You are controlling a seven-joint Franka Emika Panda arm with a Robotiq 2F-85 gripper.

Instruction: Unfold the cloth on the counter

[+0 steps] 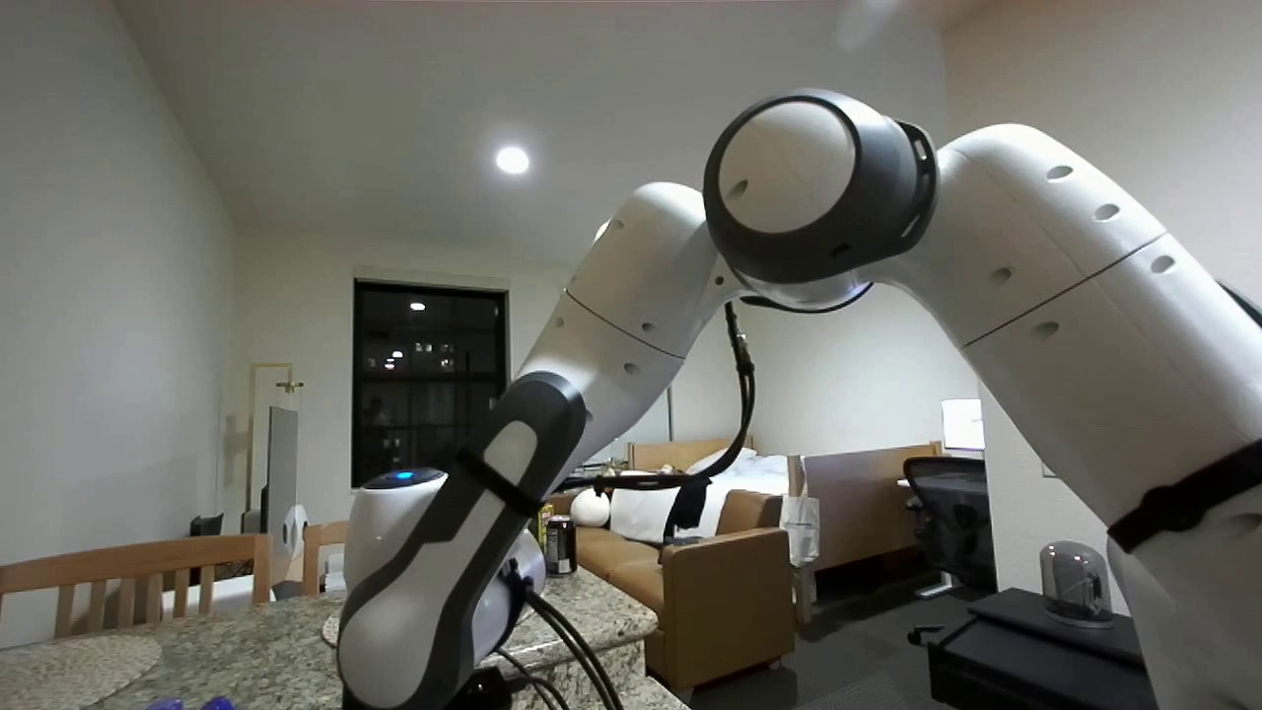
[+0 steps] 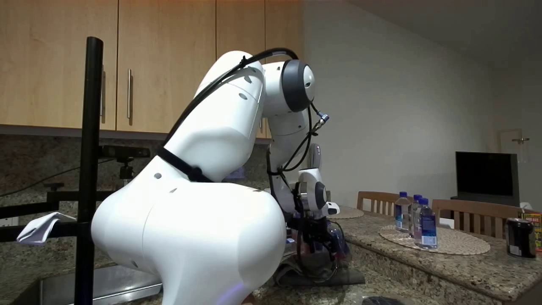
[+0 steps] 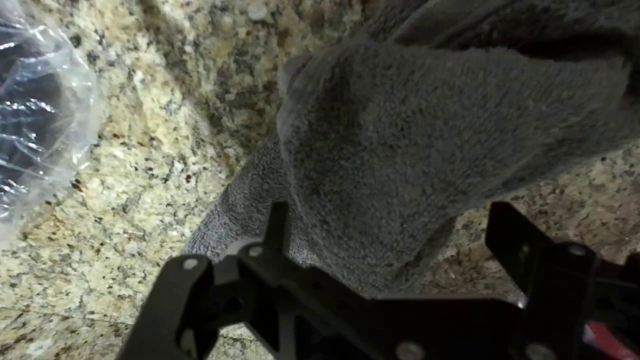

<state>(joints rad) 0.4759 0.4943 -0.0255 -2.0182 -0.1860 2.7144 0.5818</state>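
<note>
Wrist view: tool (image 3: 389, 210) has jaws spread wide, nothing pinched. Grey cloth (image 3: 425, 130) lies bunched on speckled surface (image 3: 150, 200), mostly toward one o'clock from tool, long axis two-to-eight; near fold shows between jaws. Tool is down at surface level; pinching that fold likely comes next.

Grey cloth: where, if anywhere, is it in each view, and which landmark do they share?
Wrist view: the grey cloth spreads from the centre to the upper right, partly behind the gripper.
In an exterior view: the grey cloth lies at the bottom, just right of centre.
In an exterior view: no cloth visible; the speckled stone counter runs along the bottom left.
Shared landmark: the speckled stone counter, in all three.
</note>
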